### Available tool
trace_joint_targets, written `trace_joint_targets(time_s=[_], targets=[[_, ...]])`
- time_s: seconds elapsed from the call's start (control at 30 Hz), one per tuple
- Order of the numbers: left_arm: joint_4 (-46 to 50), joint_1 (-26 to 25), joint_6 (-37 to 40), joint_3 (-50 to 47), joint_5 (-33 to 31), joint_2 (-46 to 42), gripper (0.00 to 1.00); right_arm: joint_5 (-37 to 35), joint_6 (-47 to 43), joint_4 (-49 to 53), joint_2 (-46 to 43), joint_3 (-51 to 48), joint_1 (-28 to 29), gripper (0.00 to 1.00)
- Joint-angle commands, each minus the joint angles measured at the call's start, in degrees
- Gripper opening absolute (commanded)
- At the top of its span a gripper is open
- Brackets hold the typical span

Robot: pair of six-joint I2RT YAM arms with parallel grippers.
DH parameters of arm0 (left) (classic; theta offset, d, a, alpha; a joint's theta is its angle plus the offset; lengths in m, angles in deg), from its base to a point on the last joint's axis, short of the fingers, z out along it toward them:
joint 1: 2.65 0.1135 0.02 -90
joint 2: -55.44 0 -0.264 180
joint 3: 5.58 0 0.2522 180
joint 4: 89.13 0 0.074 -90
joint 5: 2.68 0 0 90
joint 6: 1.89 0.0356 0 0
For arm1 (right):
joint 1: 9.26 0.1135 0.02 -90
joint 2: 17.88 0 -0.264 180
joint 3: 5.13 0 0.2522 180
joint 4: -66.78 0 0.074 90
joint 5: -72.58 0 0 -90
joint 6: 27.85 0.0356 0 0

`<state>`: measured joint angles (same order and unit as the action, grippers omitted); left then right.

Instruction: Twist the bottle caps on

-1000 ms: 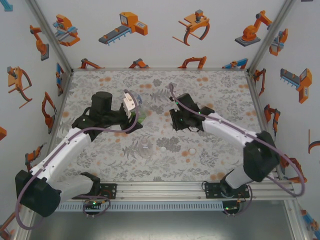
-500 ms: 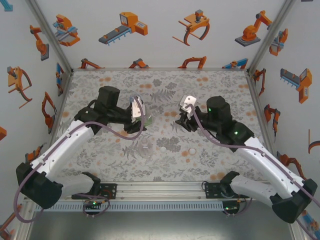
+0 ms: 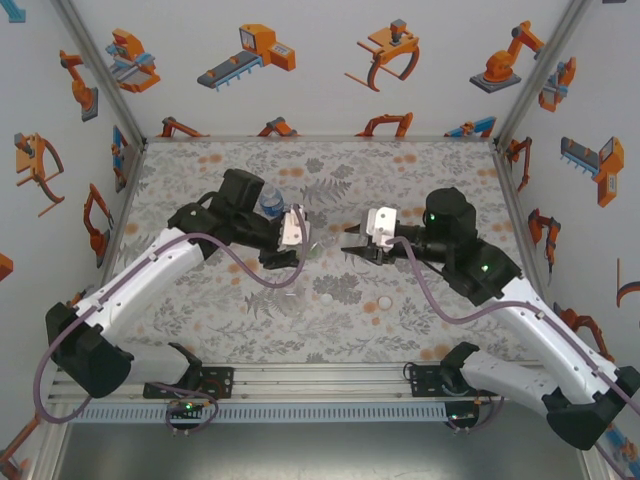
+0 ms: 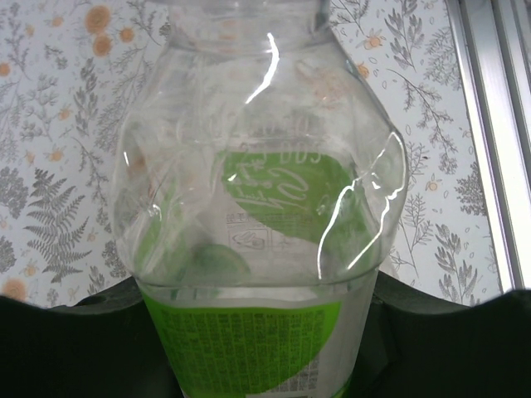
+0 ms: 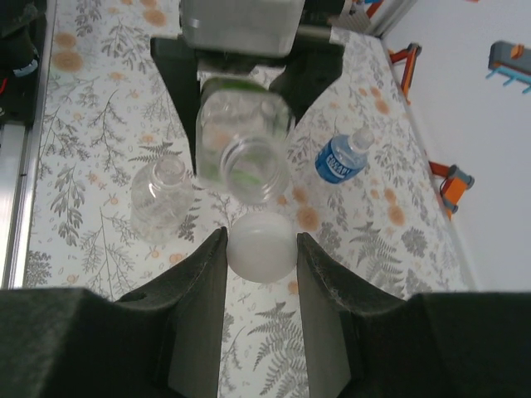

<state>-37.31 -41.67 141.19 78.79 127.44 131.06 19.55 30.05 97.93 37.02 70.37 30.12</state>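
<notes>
Facing the open mouth of the green-labelled bottle point(image 5: 246, 141), a white bottle cap point(image 5: 262, 247) sits clamped in the right gripper point(image 5: 260, 242), just before it. The left gripper point(image 5: 243, 116) grasps that bottle, tipped sideways above the table point(image 5: 99, 124). The clear bottle point(image 5: 162, 199) and the blue-labelled bottle point(image 5: 340, 157) rest on the table nearby.

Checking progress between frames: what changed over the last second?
The left end effector carried the green bottle rightward; the right end effector, holding a cap, swung round to face it. Both grips held. The clear bottle, blue bottle and two loose caps stayed put.
</notes>
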Motion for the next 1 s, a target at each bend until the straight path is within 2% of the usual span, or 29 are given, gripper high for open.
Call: trace_joint_targets(time_s=[0.0,0.73,0.97], targets=[[2.4,-0.9,2.7,1.8,-0.3,0.8,0.0,3.5,-1.7,-1.5,0.6,2.2,0.4,0.11],[2.4,-2.4,4.7,3.1,0.1,2.7,0.0,7.9,-1.6,1.3,3.4,3.3,1.6,0.07],[2.4,-2.4,5.1,3.0,1.2,2.0,0.0,5.4,-1.7,2.9,4.3,3.7,2.2,0.05]])
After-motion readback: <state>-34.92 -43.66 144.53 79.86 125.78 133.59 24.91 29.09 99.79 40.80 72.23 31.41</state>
